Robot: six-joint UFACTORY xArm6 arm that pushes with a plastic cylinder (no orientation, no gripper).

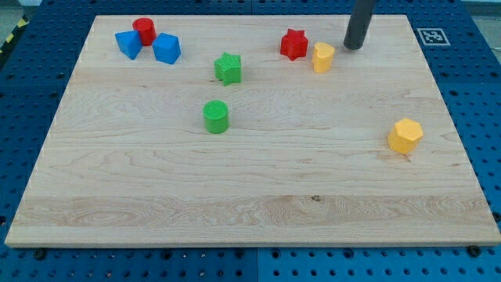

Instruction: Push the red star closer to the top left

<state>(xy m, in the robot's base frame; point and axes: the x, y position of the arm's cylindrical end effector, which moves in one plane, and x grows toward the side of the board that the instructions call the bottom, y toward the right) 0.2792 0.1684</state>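
The red star [294, 44] lies on the wooden board [250, 196] near the view's top, right of centre. A small yellow block [322, 57] sits just to its right and slightly lower, almost touching it. My tip [353, 46] is at the end of the dark rod, to the right of the yellow block and apart from it, about level with the red star. The board's top left corner holds a red cylinder [144, 30] with two blue blocks, one at its lower left [128, 44] and one at its lower right [167, 48].
A green star [228, 68] lies left of the red star and lower. A green cylinder [216, 117] stands below it. A yellow hexagonal block [405, 135] sits at the view's right. A marker tag [433, 36] lies off the board's top right corner.
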